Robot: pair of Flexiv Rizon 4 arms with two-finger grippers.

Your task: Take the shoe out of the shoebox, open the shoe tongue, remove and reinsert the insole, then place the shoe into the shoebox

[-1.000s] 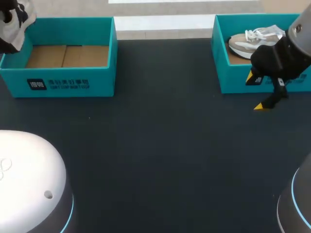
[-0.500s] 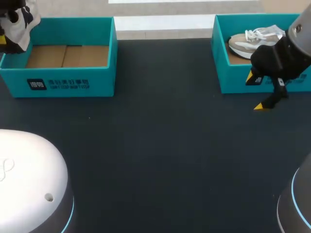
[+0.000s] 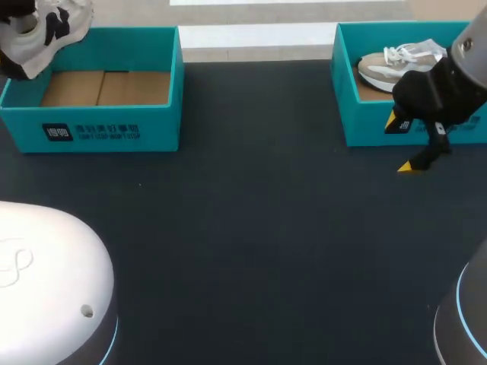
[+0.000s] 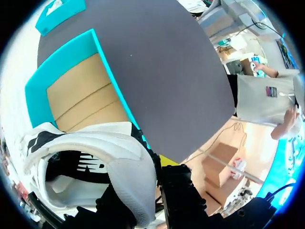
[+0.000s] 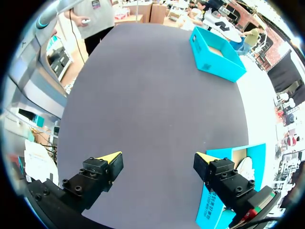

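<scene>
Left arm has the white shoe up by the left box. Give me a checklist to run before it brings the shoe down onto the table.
1. White and black sneaker held in left gripper: ok.
2. Hold secure: cannot tell, its fingers are mostly hidden behind the sneaker.
3. Sneaker out of the teal cardboard shoebox: ok, only bare cardboard floor inside.
4. Right gripper out of the way: ok, beside the second teal shoebox, which holds a beige sneaker.
5. Right gripper open: ok, holding nothing.
</scene>
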